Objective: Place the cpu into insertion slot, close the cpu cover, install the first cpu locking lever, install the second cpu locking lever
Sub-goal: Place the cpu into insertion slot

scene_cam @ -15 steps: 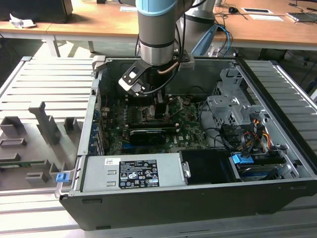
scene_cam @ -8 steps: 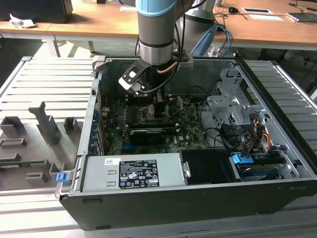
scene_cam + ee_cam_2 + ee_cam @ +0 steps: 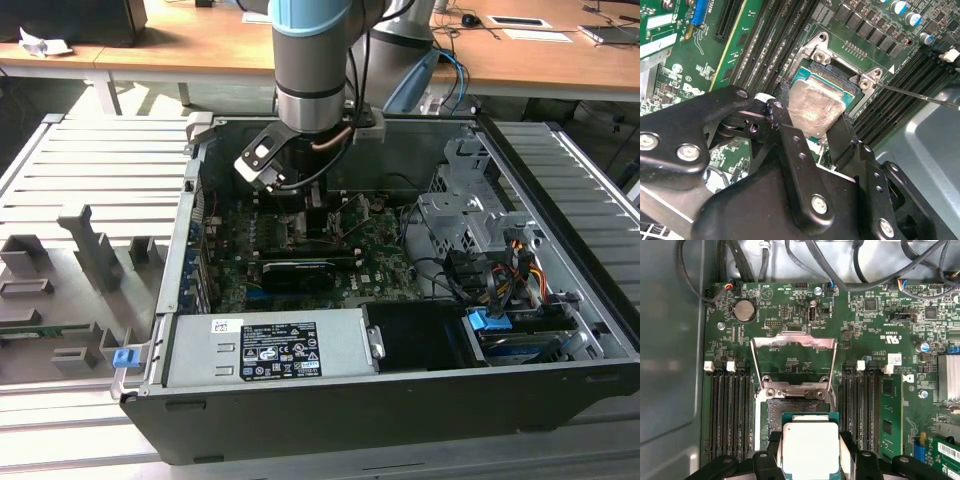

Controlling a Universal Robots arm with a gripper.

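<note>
1. Wooden desks (image 3: 180, 50) are running along the back. Before them a ribbed grey metal table (image 3: 90, 170) is carrying an open computer case (image 3: 560, 190), which is lying on its side so its board faces up to me.
2. Arm (image 3: 312, 60): I am reaching down into the case, over the green motherboard (image 3: 790, 305).
3. Gripper (image 3: 811, 456): my black fingers (image 3: 790, 135) are clenching the cpu by two opposite edges. I judge this is leaving its underside free to go down flat.
4. The cpu (image 3: 812, 107) is a small flat square with a matte silvery lid, rounded corners and a green rim. It is hanging over the insertion slot (image 3: 790, 412) and partly covering it. I cannot tell whether it is touching.
5. Insertion slot: a dark, finely textured square is sitting in a metal bracket between banks of long black memory slots (image 3: 727, 410).
6. The cpu cover (image 3: 794, 342) is a thin silvery frame with a square window. It is standing tipped back on its hinge, leaving the slot clear.
7. Locking lever (image 3: 920, 96): a thin steel rod is lying off to one side of the slot.
</note>
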